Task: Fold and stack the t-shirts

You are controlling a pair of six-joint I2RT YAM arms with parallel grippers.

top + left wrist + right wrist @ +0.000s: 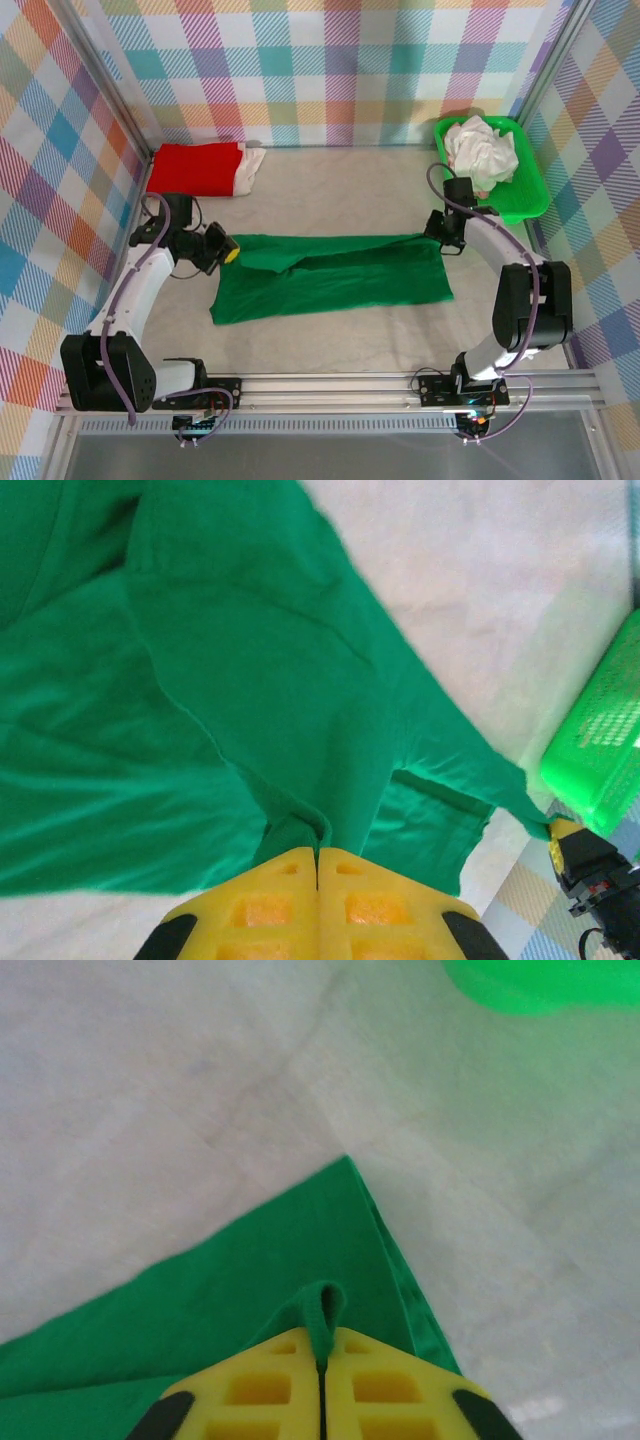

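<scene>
**Dark green t-shirt [330,275] pinched at both ends: carry the fold evenly**

The dark green t-shirt lies spread lengthwise on the table [330,195], to the left of the bright green tray [528,192] and nearer to the arms than it. Its far long edge is partly turned over.

The left gripper [228,252] is at the shirt's end farthest from the tray. In the left wrist view its yellow pads [275,900] are clenched on a bunched tuck of green cloth. The right gripper [445,235] is at the end just in front of the tray. In the right wrist view its pads [270,1385] meet on a small loop of the same cloth near a corner.

As I judge it, the step in hand is a lengthwise fold. To do it well:
- Move both arms together at the same height, so the cloth between them stays lightly taut.
- Lay the carried edge on the near edge before letting go.
- The right-hand pinch looks thin, so a jerk could pull it free.

The red t-shirt [195,168] lies folded far to the left of the tray, with a white t-shirt [250,170] touching it. The crumpled white shirts [480,150] sit in the tray.
</scene>
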